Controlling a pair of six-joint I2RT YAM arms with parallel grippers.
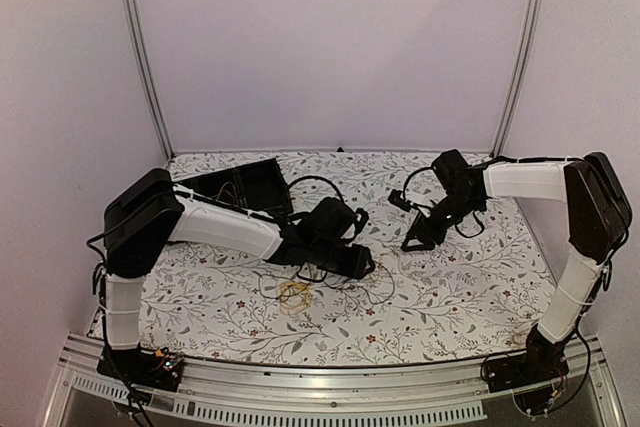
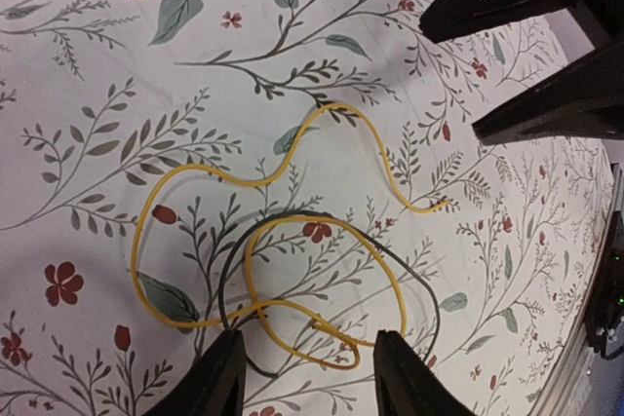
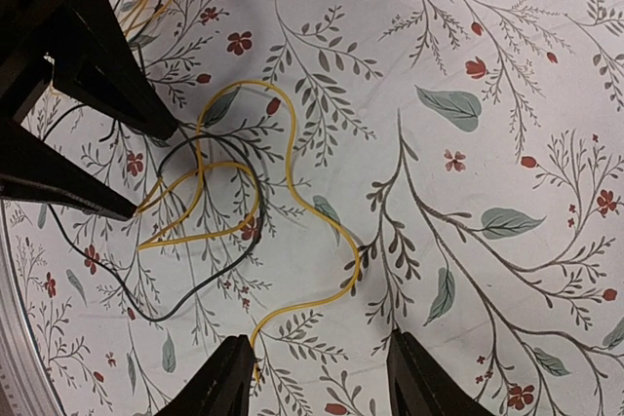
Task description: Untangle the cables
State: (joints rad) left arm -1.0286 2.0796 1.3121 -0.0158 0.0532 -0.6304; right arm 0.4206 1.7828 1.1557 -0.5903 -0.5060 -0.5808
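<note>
A yellow cable (image 2: pixel 292 158) lies in loose loops on the flowered tablecloth, and a dark cable (image 2: pixel 409 275) loops over and through it. My left gripper (image 2: pixel 307 377) hangs open just above these loops, with nothing between its fingers. My right gripper (image 3: pixel 322 382) is also open and empty. One end of the yellow cable (image 3: pixel 292 182) runs up beside its left finger (image 3: pixel 226 377). The black cable (image 3: pixel 195 299) curves further left. In the top view the left gripper (image 1: pixel 358 265) and right gripper (image 1: pixel 413 240) face each other mid-table. Another yellow coil (image 1: pixel 295 293) lies nearer the front.
A black box (image 1: pixel 240 187) stands at the back left of the tablecloth (image 1: pixel 450 297). The right gripper's fingers (image 2: pixel 546 104) fill the left wrist view's upper right. The left gripper's fingers (image 3: pixel 88 65) stand at the left of the right wrist view. A metal rail (image 1: pixel 330 387) borders the front.
</note>
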